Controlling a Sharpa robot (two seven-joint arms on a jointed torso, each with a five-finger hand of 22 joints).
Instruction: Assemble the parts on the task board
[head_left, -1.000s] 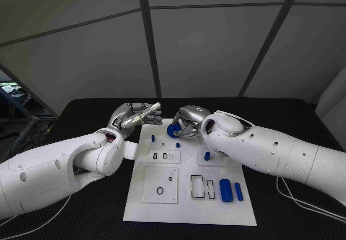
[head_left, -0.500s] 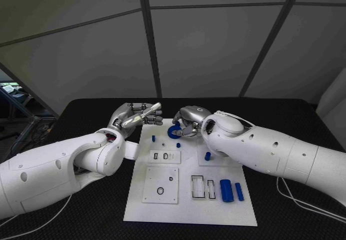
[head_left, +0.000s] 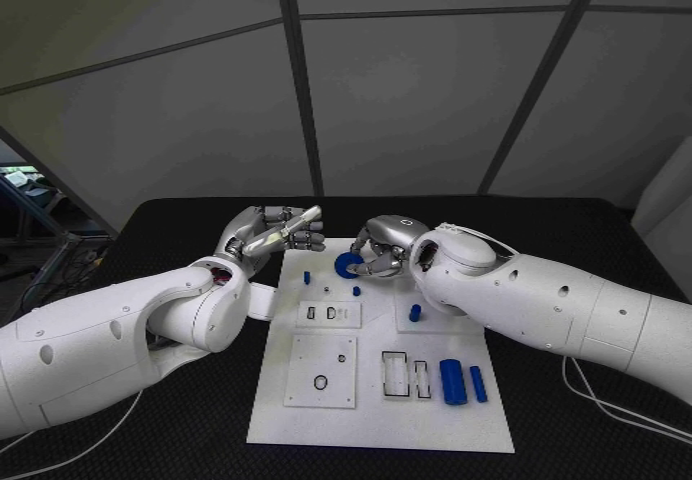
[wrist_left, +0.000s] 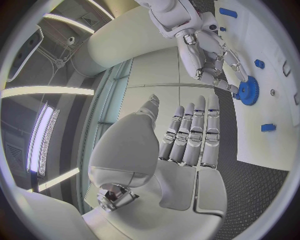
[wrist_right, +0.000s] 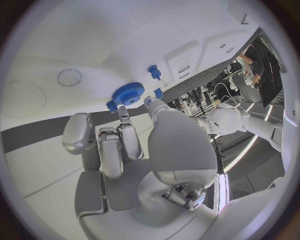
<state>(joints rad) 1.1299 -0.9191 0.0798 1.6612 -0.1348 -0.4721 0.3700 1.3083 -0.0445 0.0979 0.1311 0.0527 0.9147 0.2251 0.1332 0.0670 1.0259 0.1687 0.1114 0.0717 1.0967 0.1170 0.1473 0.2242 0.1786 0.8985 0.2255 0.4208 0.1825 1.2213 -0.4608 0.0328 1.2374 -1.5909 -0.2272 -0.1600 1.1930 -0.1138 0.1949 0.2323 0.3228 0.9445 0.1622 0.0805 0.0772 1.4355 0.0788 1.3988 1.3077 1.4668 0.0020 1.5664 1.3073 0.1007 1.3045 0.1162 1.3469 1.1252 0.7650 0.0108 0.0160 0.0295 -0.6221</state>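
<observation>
my right robot hand has let go of the blue gear at the upper middle of the task board, my left robot hand empty with fingers straight beside it; tilted, the gear could jam or knock the small blue pegs just below.

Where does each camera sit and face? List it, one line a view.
Head view: on the head, looking down at the task board; both arms show.
Left wrist view: behind the left hand, fingers straight; facing the right hand.
Right wrist view: behind the right hand.
All share the blue gear that hand has let go of.
</observation>
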